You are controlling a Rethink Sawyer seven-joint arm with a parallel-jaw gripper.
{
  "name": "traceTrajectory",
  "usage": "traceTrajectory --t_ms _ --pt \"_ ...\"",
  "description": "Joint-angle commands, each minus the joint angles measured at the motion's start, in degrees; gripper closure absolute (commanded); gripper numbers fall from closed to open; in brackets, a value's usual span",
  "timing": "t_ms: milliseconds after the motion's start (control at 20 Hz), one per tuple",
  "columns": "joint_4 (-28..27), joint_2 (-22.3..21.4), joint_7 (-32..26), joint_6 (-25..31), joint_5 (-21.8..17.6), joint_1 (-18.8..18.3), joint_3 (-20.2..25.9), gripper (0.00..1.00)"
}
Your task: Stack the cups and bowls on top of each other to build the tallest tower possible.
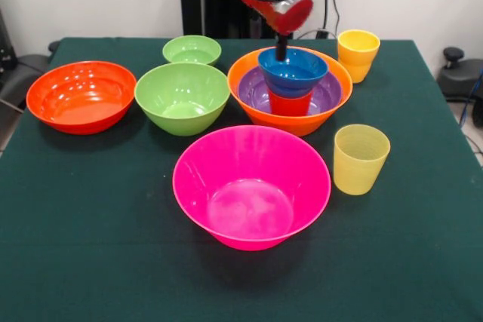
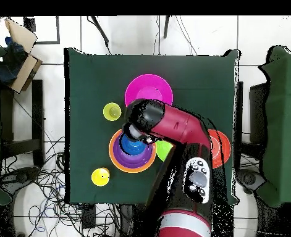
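Tower (image 1: 290, 92) sits toward 1 o'clock on the green surface (image 1: 90, 262): lg orange bowl (image 1: 302, 122) as base, purple bowl (image 1: 253, 90) inside, red-orange cup (image 1: 290, 103) in that, sm blue bowl (image 1: 293, 73) on top. Gripper (image 1: 281, 49) reaches down into the blue bowl; can't tell if it's spread or pinching. Pink bowl (image 1: 251, 186) lies at 6 of the tower, pale yellow cup (image 1: 361, 159) at 4, the other yellow cup (image 1: 358, 54) at 2, med green bowl (image 1: 182, 97) at 9.

Seen from the front, the tower (image 1: 296, 123) has one cup (image 1: 358, 54) at 2 o'clock, another cup (image 1: 361, 160) at 4, the widest bowl (image 1: 251, 186) at 6, a mid-sized bowl (image 1: 182, 98) at 9, a broad bowl (image 1: 81, 96) beyond it, and a small bowl (image 1: 192, 50) at 10.
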Motion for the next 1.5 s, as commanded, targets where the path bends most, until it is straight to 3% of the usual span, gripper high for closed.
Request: traceTrajectory --t_ms 50,300,700,1200,1500 --pt "-6.4 1.8 -10.9 5.8 -7.3 -3.9 6.3 0.0" --pt "-10.2 3.0 -11.7 4.4 -9.3 -7.1 7.8 0.0" --pt "-16.4 6.5 -10.3 3.0 -11.8 -9.3 9.2 0.0" --pt "-19.8 7.6 -9.2 4.3 -13.2 -9.8 10.4 0.0" --pt "-20.1 8.6 -9.5 2.3 -13.4 -10.6 11.3 0.0"
